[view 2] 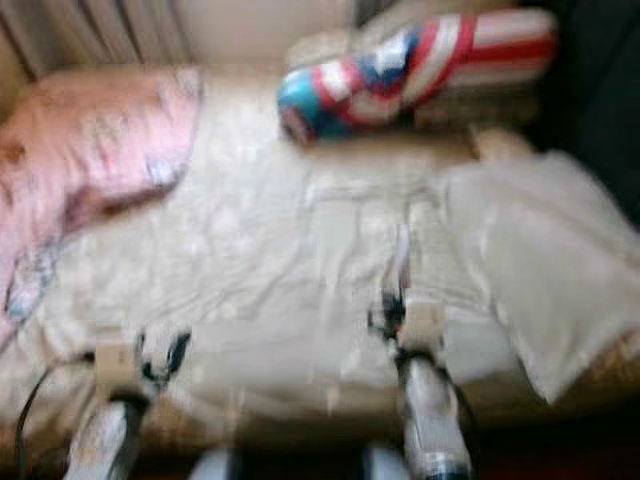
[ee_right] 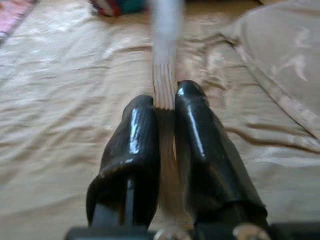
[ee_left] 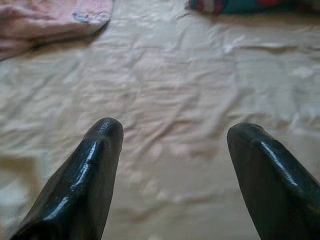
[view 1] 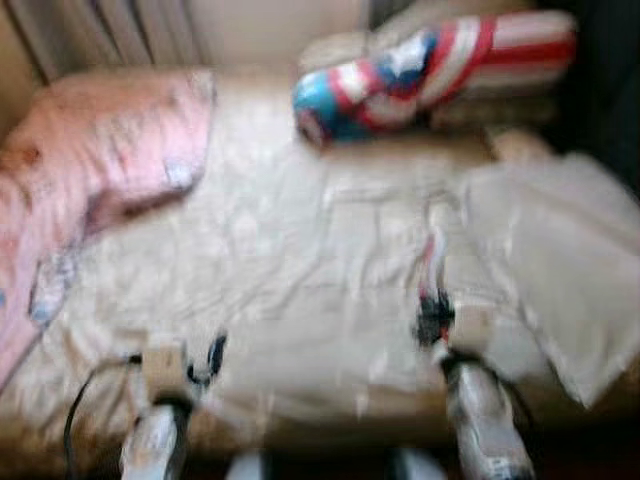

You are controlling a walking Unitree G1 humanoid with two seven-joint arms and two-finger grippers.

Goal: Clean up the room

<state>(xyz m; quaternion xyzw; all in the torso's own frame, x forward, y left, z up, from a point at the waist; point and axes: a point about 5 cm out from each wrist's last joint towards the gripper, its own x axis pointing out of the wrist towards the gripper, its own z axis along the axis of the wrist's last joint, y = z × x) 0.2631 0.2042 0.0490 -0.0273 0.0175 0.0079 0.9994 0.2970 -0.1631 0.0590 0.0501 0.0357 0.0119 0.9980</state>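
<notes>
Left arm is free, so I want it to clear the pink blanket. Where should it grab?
Probably the blanket's near corner, which lies on the bedsheet. Come from the bed's middle: the open left gripper faces that way, and the rest looks heaped.
</notes>
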